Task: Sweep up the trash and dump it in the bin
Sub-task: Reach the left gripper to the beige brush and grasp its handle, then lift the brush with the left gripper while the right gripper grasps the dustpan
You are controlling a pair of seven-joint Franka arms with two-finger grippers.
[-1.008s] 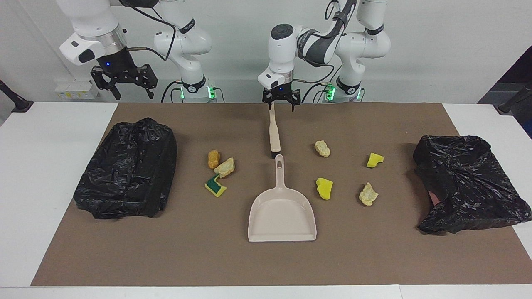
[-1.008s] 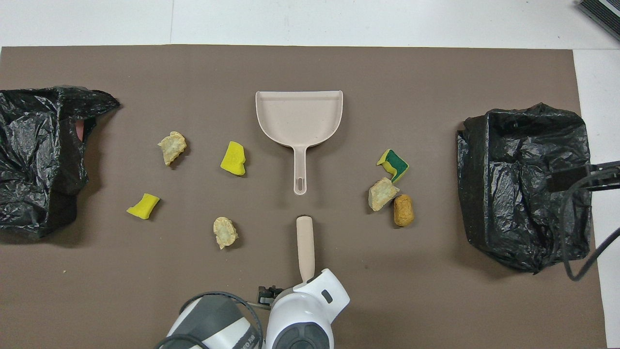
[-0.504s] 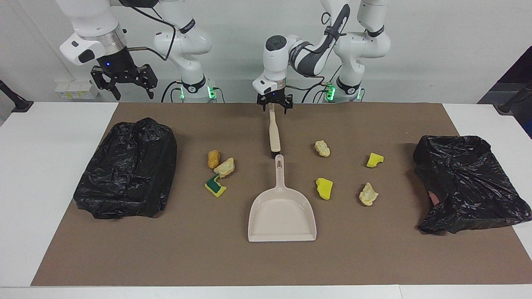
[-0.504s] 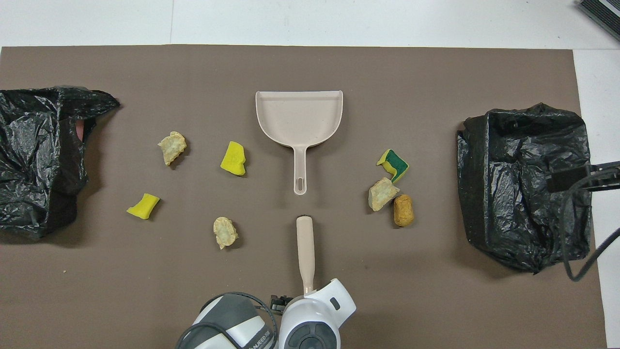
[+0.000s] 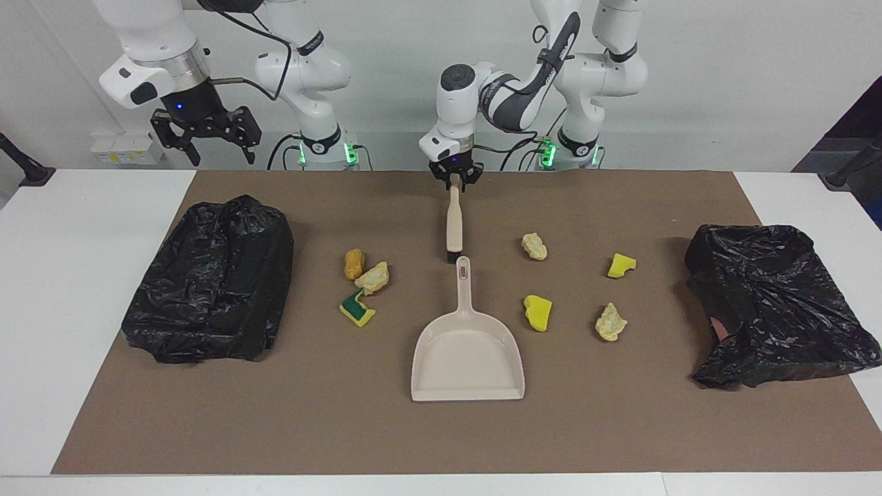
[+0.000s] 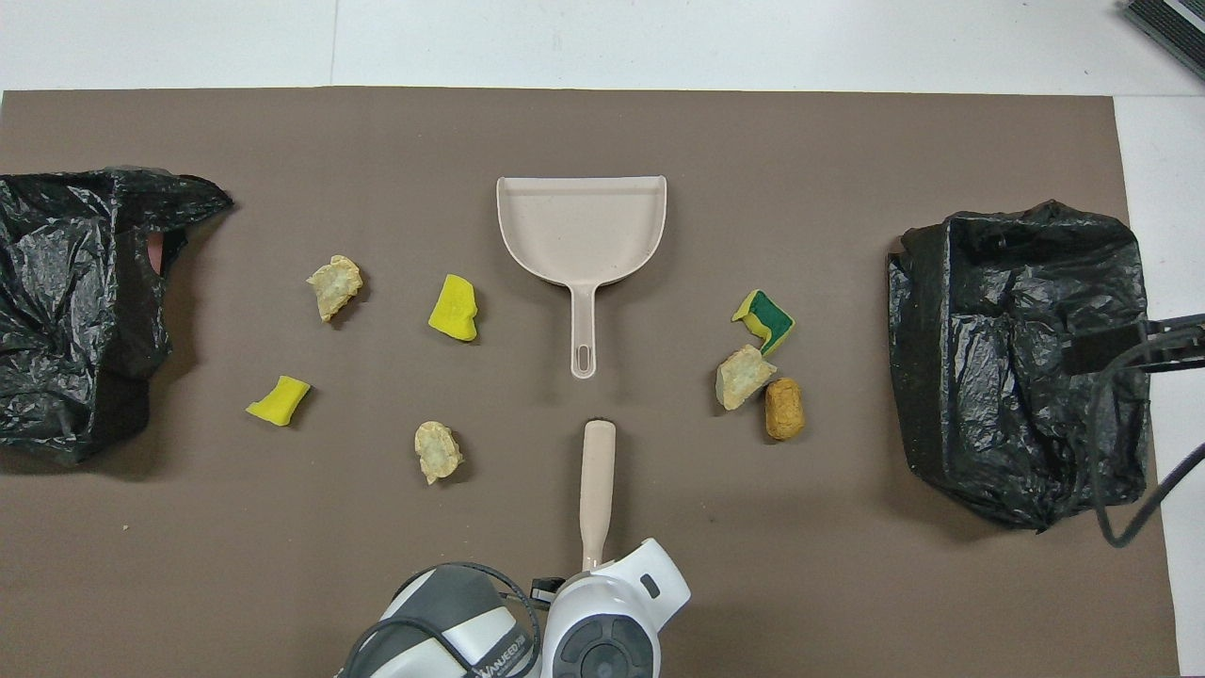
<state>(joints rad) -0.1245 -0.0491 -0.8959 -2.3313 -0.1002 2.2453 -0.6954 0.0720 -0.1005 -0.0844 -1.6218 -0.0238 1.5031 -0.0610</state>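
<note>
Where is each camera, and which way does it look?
Facing view: high across the table, looking at the robots; both arms show, the left tool shut on the brush, the right tool waiting in the air, open.
Overhead view: high above the robots' end, looking steeply down and forward; the left arm's wrist shows over the brush handle, and the right tool at the right edge, over a black bag.
Both views share the dustpan, the brush, the trash and two black bags, turned half around.

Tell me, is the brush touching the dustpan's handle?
Apart. The overhead view shows a strip of bare brown mat between the brush tip and the end of the dustpan handle; the facing view shows them close.
</note>
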